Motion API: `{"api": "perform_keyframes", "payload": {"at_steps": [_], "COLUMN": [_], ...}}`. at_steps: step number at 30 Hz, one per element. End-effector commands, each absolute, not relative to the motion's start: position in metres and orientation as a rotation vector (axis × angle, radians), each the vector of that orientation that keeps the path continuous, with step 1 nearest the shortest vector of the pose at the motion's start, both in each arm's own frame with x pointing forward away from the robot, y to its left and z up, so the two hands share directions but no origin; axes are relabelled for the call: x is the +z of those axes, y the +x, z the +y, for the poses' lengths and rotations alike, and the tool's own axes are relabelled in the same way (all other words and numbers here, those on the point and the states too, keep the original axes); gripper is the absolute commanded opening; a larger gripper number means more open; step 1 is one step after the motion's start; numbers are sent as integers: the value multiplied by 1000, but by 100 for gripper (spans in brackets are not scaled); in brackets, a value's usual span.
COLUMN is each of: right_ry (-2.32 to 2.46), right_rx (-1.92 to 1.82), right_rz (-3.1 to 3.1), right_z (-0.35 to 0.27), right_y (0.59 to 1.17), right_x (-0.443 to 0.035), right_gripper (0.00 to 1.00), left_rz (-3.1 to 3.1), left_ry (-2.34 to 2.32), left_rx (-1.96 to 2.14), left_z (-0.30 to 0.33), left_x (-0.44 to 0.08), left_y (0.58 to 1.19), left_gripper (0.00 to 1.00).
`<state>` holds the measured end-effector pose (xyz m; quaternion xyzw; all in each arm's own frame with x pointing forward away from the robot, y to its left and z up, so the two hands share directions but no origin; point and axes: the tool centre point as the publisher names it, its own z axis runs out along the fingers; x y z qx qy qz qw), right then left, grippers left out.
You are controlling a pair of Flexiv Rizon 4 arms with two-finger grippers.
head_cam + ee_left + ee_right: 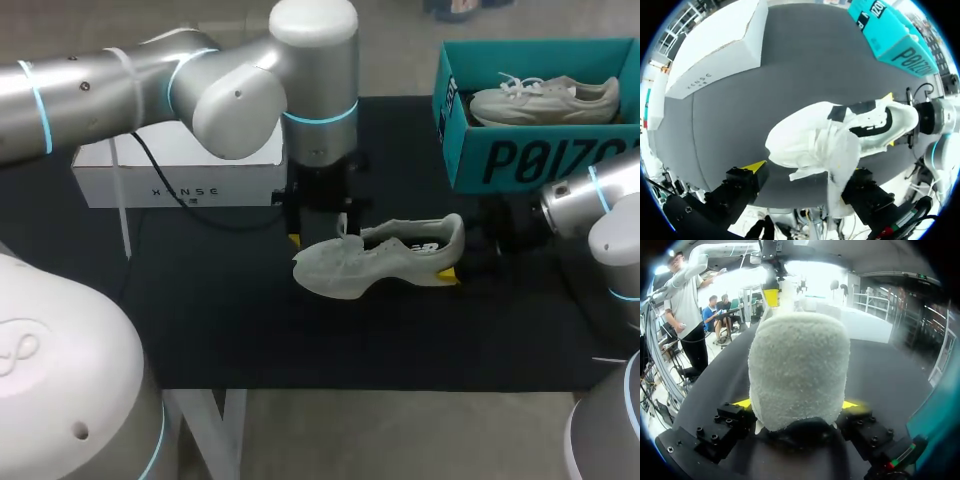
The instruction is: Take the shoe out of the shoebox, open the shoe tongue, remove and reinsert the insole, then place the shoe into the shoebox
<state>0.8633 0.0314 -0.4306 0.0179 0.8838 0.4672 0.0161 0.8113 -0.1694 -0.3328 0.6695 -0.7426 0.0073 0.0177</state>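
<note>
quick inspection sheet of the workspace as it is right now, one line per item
surface: black mat covering the table, lying flat.
job's things: pale shoe out on the mat at the middle; teal shoebox at the back right, open.
clutter: second shoe inside the shoebox; white box at the back left.
grippers: left gripper open over the shoe's front, loose fabric from the shoe against one finger; right gripper shut on the shoe's heel.
cables: black cable running across the white box.
surroundings: nothing seen reaching over the table.
</note>
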Motion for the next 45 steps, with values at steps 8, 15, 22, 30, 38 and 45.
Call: {"api": "perform_keyframes", "payload": {"at_steps": [8, 15, 22, 30, 38, 45], "right_ry": [55, 55, 55, 55, 55, 55], "right_rx": [1453, 1453, 1453, 1453, 1453, 1453], "right_rz": [2749, 2749, 2749, 2749, 2749, 2749], "right_z": [31, 31, 31, 31, 31, 31], "right_y": [864, 864, 864, 864, 864, 864], "right_x": [-432, -432, -432, -432, -432, -432], "right_gripper": [0, 0, 0, 0, 0, 0], "left_rz": [-2543, -2767, -2767, -2852, -2903, -2931], "left_ry": [1519, 377, 377, 204, -155, -331], "left_rx": [217, 107, 107, 144, 164, 224], "left_z": [-190, -210, -210, -216, -241, -265], "left_x": [-294, -281, -281, -250, -232, -240], "left_y": [828, 815, 815, 820, 825, 826], "left_gripper": [100, 100, 100, 100, 0, 0]}}
